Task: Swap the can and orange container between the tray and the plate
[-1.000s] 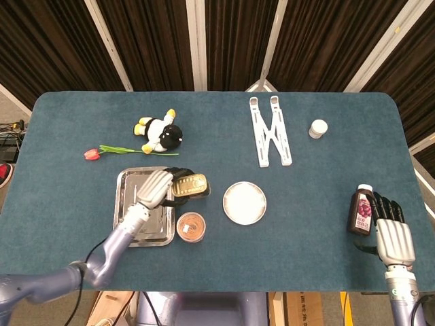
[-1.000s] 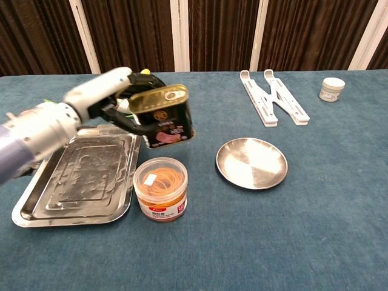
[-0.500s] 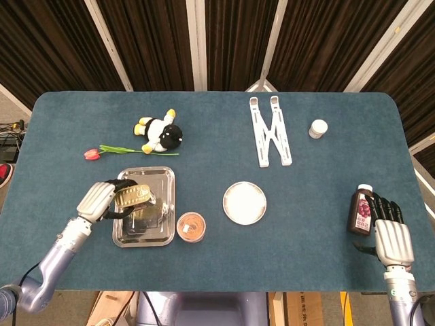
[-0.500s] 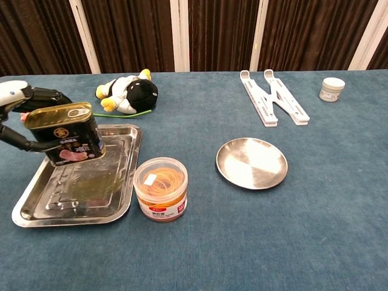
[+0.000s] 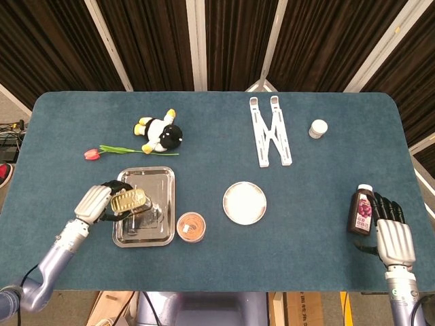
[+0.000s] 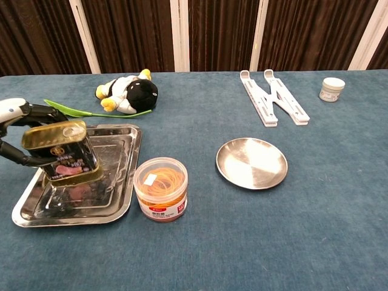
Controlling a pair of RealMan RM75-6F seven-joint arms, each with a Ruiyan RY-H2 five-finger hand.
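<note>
A blue-green cloth surface (image 5: pixel 319 197) fills both views, backed by dark curtains (image 5: pixel 156 41) with pale slanted battens. The left hand (image 5: pixel 95 202) grips the can (image 5: pixel 128 200) just over the left part of the steel tray (image 5: pixel 158 235); in the chest view the can (image 6: pixel 60 151) is tilted, and I cannot tell whether its base touches the tray (image 6: pixel 118 209). The orange container (image 6: pixel 160 188) stands on the cloth just beside the tray's right front corner, between it and the plate (image 6: pixel 251 162), which lies bare a little to the right. Behind the tray lie a tulip (image 5: pixel 93 154) and a plush penguin (image 5: pixel 160 134); a white folding stand (image 5: pixel 271 129) and a small white jar (image 5: pixel 317 128) sit toward the far right. The right hand (image 5: pixel 393 238) rests near the front right edge with fingers extended and holding nothing, just beside a dark bottle (image 5: pixel 361 210). Wide bare cloth lies between plate and bottle
</note>
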